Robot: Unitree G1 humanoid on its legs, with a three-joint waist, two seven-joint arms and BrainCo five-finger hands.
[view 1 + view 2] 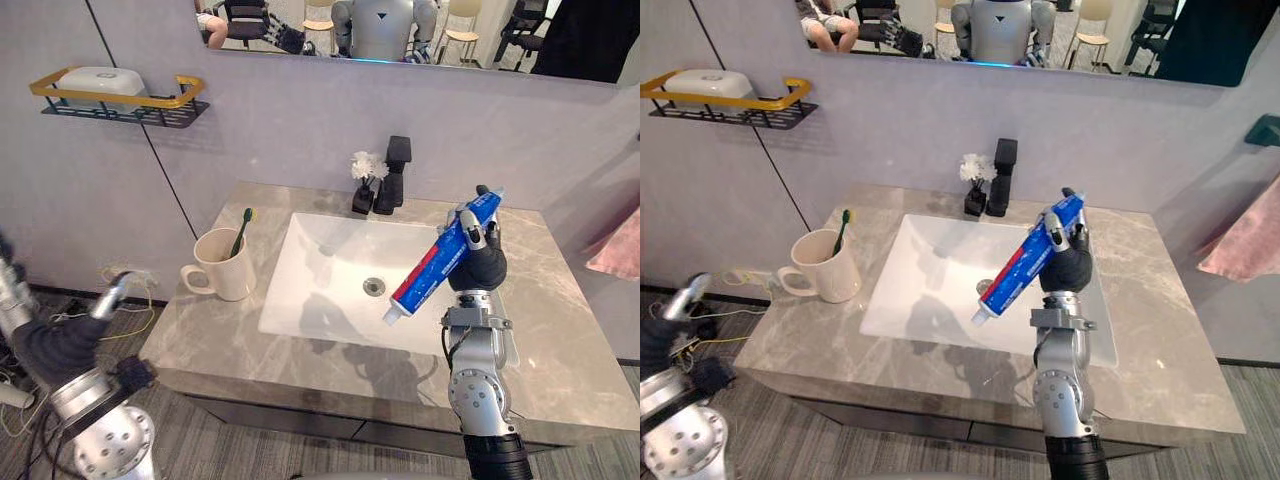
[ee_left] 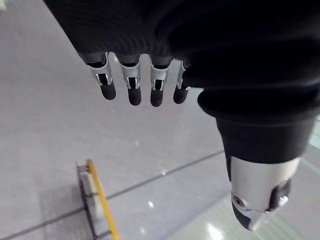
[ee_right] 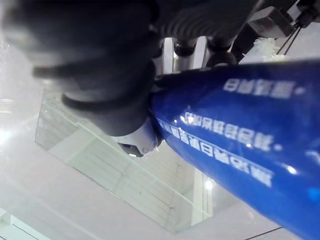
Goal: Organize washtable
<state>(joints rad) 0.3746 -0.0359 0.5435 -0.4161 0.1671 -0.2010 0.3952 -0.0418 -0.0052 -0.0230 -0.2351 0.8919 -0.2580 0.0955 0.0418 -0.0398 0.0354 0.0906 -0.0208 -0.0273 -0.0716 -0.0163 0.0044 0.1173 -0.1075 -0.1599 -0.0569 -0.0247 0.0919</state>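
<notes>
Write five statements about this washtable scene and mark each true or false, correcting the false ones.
1. The right hand holds a blue toothpaste tube tilted above the basin. True.
2. The toothbrush lies flat on the counter. False: it stands in the mug, left of the basin.
3. The left hand grips the mug. False: its fingers are loose and hold nothing.
4. White flowers stand beside the black faucet. True.
5. The wall shelf is bare. False: a white container sits on it.
</notes>
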